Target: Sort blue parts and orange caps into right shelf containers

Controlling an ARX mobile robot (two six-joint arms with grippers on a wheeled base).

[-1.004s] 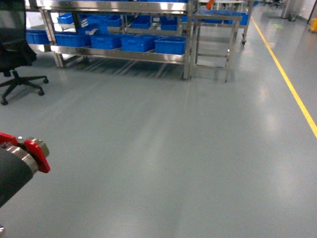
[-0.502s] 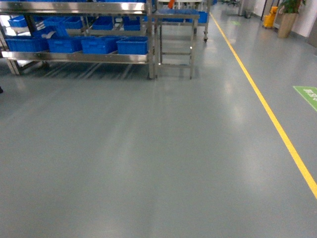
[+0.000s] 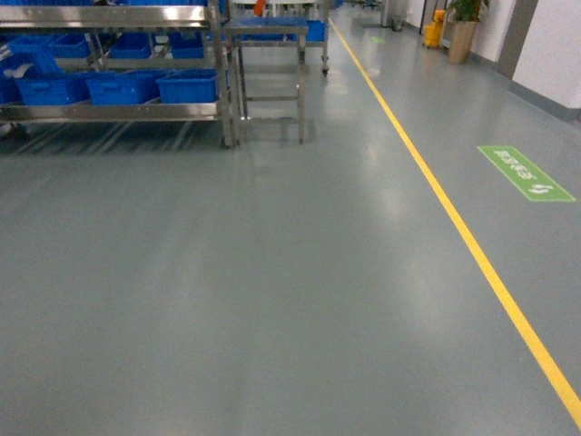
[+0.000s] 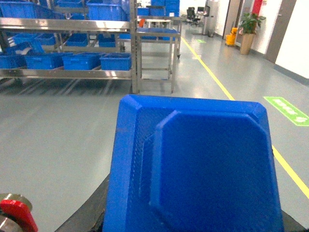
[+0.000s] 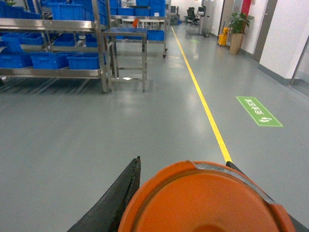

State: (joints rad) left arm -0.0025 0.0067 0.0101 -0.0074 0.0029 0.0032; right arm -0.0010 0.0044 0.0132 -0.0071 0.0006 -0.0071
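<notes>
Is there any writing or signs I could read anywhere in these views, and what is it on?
Green floor sign: white characters and a small symbol, too blurred to read in any view.
Blue part in the left gripper: no text visible.
Orange cap in the right gripper: no text visible.
Blue crates on the steel shelf: no labels legible.
Nothing can be quoted.

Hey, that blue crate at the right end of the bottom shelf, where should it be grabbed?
Probably the thick rim on the aisle-facing wall of the end crate, coming from the front and slightly above. The upper shelf overhangs it and a neighbouring crate sits close on its left, so the front rim looks most open.
</notes>
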